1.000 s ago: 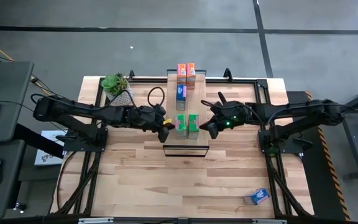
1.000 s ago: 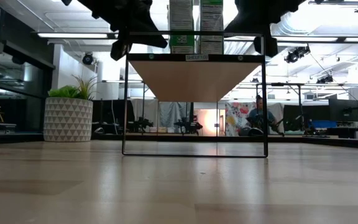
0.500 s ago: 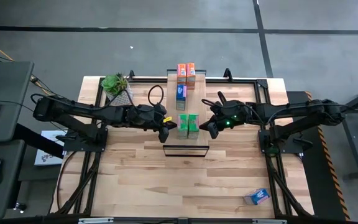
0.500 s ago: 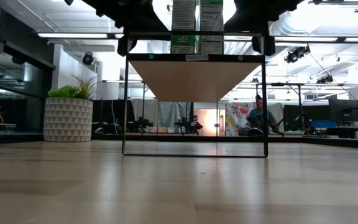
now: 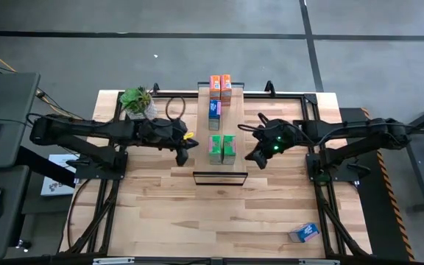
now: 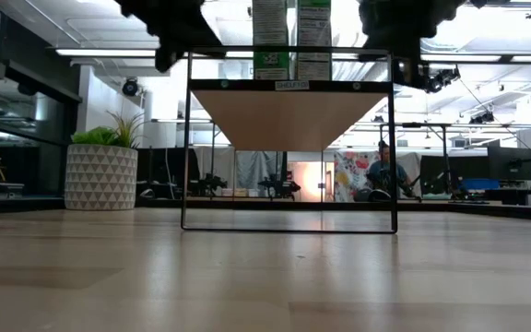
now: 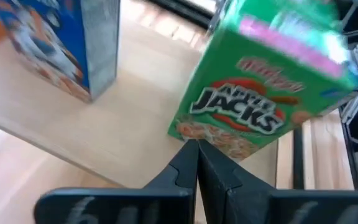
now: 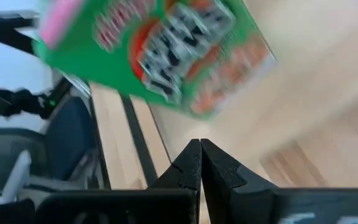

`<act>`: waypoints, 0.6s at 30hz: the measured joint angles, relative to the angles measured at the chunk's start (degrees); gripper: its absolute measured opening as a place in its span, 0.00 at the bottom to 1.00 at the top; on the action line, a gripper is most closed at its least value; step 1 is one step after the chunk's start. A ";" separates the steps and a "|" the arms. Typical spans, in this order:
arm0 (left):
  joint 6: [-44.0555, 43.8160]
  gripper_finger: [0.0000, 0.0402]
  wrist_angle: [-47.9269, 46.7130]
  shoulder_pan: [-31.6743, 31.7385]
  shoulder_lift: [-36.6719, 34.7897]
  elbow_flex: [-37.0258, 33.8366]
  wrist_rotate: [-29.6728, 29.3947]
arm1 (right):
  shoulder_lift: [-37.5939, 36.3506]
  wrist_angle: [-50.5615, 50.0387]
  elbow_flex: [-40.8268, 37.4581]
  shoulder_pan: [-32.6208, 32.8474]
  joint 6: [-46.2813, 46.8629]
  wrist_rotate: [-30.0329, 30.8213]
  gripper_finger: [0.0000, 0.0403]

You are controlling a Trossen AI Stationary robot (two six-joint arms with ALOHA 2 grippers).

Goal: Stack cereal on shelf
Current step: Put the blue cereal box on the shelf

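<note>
The shelf (image 5: 221, 166) stands mid-table, a light plank on a black frame (image 6: 289, 86). Two orange boxes (image 5: 220, 84) stand at its far end, a blue box (image 5: 215, 109) in front of them, and two green boxes (image 5: 221, 148) side by side on their bases near its near end (image 6: 291, 37). Another blue box (image 5: 304, 232) lies on the table near the right front corner. My left gripper (image 5: 183, 157) (image 7: 197, 148) is shut, just left of the shelf. My right gripper (image 5: 257, 160) (image 8: 200, 148) is shut, just right of it. Each points at a green box (image 7: 266, 93) (image 8: 160, 50) without touching.
A potted plant (image 5: 137, 99) (image 6: 100, 171) stands at the table's far left, beside the left arm. The black table frame runs along the far and right edges. Bare wood lies in front of the shelf. A person (image 6: 381, 175) sits in the room behind.
Both grippers have drawn back from the green boxes, staying shut: the left one toward the table's left edge, the right one toward the right edge. The green boxes stay standing on the shelf.
</note>
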 joint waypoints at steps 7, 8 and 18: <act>-0.08 0.00 -0.97 1.75 -7.70 -0.03 -1.55 | -4.27 -7.14 0.00 2.61 6.71 -3.79 0.00; 0.64 0.00 -0.05 1.94 -8.29 -0.03 -2.53 | -4.56 -7.66 0.00 3.43 6.82 -3.81 0.00; -0.69 0.00 5.54 2.40 -10.17 -0.02 -4.93 | -5.47 -9.35 0.00 8.48 11.31 -17.28 0.04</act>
